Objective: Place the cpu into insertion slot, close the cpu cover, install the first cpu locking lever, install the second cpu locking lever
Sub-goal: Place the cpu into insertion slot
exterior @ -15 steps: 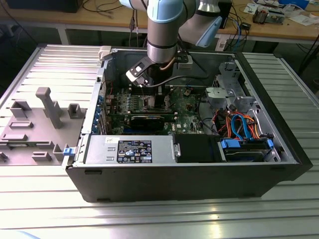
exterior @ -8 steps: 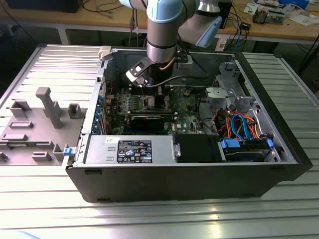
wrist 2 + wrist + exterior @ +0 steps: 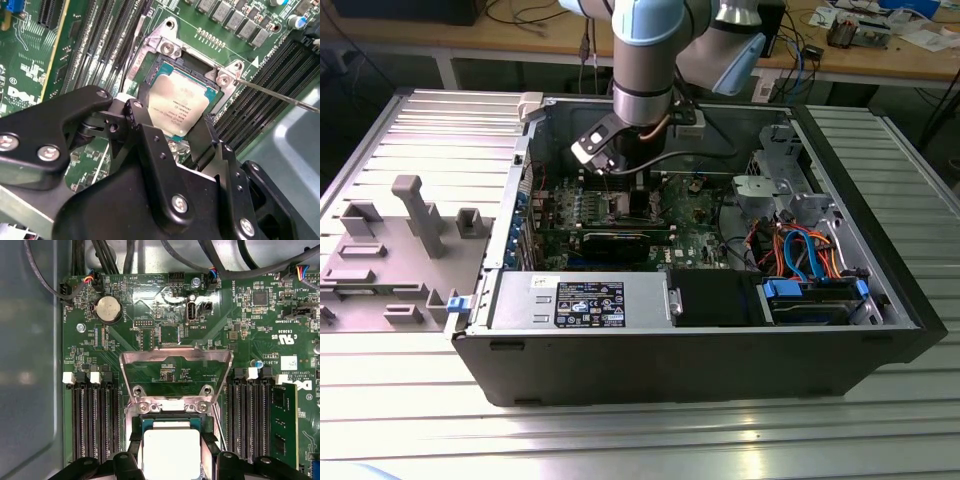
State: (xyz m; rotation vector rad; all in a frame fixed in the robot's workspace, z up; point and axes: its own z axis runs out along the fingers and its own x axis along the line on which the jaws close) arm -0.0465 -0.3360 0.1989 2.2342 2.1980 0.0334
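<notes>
In the second wrist view the tool (image 3: 175, 114) is drawn narrow around the cpu (image 3: 186, 100). Its 2 black fingers (image 3: 142, 107) press against opposite edges of the chip. The chip lies within the metal rim of the insertion slot (image 3: 165, 46); whether it is fully seated I cannot tell. A thin locking lever (image 3: 280, 95) juts clear to one side.

In the first wrist view the cpu cover (image 3: 175, 354) stands raised beyond the socket, and green motherboard (image 3: 150, 305) shows through its window. Rows of memory slots (image 3: 95, 425) flank the socket.

To do this step well, I judge the chip should stay level and square to the socket's corners. It should settle by its own weight, with no sideways drag across the contacts. The raised cover and the lever leave little room around the fingers.

In the exterior view the arm (image 3: 642, 60) reaches straight down into an open computer case (image 3: 720, 330), which lies on a ribbed metal bench (image 3: 620, 440). A grey fixture tray (image 3: 390, 250) sits at the exterior view's left, just beside the case. A wooden desk (image 3: 520, 35) strewn with cables runs along the far side of the room.
</notes>
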